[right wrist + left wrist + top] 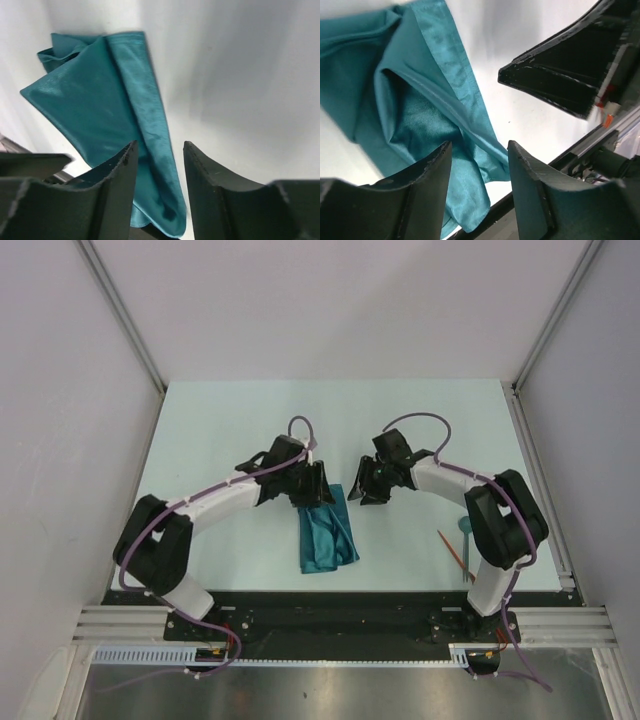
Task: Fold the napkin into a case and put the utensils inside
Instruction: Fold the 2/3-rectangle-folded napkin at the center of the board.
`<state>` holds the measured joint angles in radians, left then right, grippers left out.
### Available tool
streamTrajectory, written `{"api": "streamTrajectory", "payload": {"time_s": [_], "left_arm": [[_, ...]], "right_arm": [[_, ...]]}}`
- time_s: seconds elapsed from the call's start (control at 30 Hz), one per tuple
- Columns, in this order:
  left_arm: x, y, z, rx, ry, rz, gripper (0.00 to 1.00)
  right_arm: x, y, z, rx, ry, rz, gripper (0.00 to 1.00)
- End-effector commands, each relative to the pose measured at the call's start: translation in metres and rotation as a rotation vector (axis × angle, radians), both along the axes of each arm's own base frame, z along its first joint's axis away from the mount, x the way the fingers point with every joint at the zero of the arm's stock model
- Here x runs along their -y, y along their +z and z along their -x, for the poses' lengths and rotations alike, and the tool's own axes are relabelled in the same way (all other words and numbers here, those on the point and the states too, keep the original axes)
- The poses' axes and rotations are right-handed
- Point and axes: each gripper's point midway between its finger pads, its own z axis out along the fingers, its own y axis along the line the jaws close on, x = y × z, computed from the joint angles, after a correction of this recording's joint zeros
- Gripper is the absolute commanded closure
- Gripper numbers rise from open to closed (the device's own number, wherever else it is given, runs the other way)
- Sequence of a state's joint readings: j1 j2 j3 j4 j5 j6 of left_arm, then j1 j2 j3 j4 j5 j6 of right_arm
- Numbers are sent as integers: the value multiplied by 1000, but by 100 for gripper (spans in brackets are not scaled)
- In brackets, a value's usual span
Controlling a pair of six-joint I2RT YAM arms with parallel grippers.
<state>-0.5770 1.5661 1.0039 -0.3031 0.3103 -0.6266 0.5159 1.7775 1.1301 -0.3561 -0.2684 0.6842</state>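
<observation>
The rumpled napkin [326, 537] was laid on the surface [220, 440]; the left claw [480, 150] and right claw [160, 147] were spread apart near it, nothing clamped.

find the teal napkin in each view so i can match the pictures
Top external: the napkin lies just left of centre, on the near half of the table.
Left wrist: the napkin fills the left half, from the top left down to the bottom centre.
Right wrist: the napkin sits left of centre, running from near the top to the bottom edge.
Shared landmark: the pale table under the cloth.
</observation>
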Motion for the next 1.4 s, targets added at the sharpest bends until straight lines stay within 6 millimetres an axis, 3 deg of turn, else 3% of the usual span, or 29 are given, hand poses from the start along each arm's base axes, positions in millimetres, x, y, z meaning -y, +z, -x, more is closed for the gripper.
{"api": "streamTrajectory", "payload": {"time_s": [0.0, 0.13, 0.33, 0.6, 0.83, 0.93, 1.1, 1.23, 1.37], "left_arm": [[4, -14, -1, -48, 3, -52, 46], [-1, -24, -6, -54, 5, -114, 50], [-9, -37, -8, -70, 16, -174, 73], [-14, -39, -7, -70, 12, -203, 80], [-20, -41, -6, -74, 16, -208, 88], [-22, -42, -7, -72, 15, -211, 92], [-24, -40, -7, -66, 10, -208, 96], [-27, -40, -7, -67, 13, -205, 98], [-27, -40, -7, -66, 9, -205, 99]], "right_arm": [[-20, 2, -2, 42, 84, -90, 55], [-19, -8, 12, 15, 98, -109, 56], [-23, -20, 41, -36, 130, -147, 58], [-29, -23, 63, -78, 127, -200, 59], [-20, -25, 72, -98, 111, -165, 61], [-9, -20, 79, -112, 67, -134, 48], [-4, -22, 95, -160, -8, -173, 41], [-19, -23, 103, -186, -8, -239, 42], [-30, -19, 90, -149, -21, -291, 43]]}}
